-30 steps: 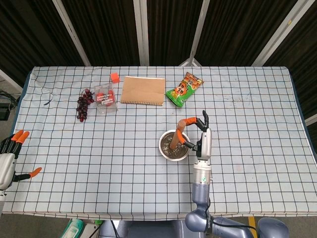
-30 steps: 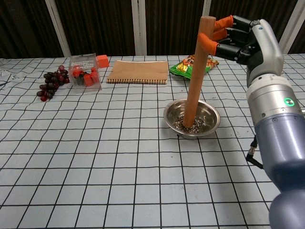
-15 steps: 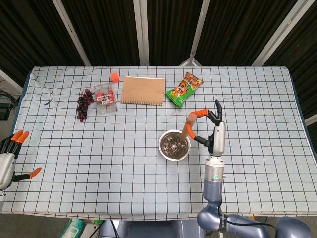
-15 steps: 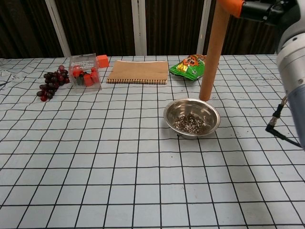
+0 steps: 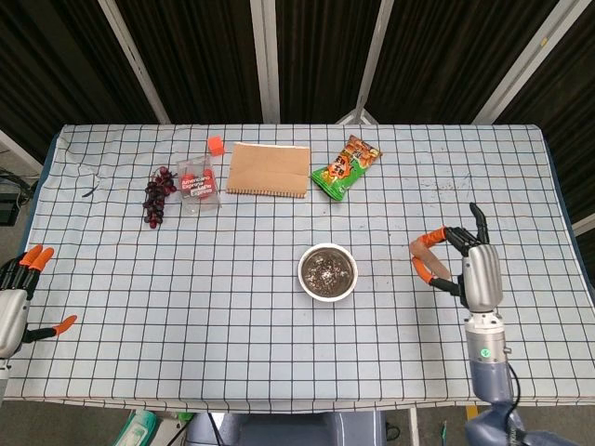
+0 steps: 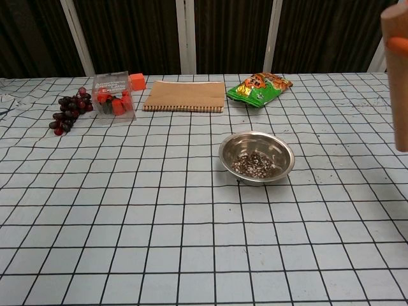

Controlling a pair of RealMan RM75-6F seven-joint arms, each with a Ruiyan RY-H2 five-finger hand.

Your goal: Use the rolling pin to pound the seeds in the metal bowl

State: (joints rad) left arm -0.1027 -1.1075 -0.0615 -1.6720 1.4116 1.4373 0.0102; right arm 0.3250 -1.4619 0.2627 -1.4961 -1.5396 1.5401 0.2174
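The metal bowl (image 5: 327, 271) is a shallow, round, shiny dish with a thin rim, sitting near the middle of the desk (image 5: 139, 307), which is covered by a white cloth ruled in a black grid. A loose layer of dark and pale seeds (image 6: 255, 164) lies across the bowl's bottom, speckled and rough-looking against the polished steel.

The rolling pin (image 6: 396, 76) is a smooth, plain cylinder of tan wood, held roughly upright and well off to the right of the bowl, clear of the cloth in the chest view. The right robot hand (image 5: 469, 265) grips it, orange-tipped fingers (image 5: 423, 270) wrapped around the shaft; the hand's body is grey with black finger segments. The left robot hand (image 5: 17, 297) rests at the desk's near left edge, holding nothing, its orange-tipped fingers spread apart.

Along the far side of the desk lie a bunch of dark red grapes (image 5: 157, 194), a clear plastic box (image 5: 198, 184) with red contents, a small orange cube (image 5: 216, 144), a flat brown notebook (image 5: 269, 169) with a spiral edge, and a glossy green and orange snack bag (image 5: 346, 166). All of these stand well apart from the bowl, and none lies between bowl and pin
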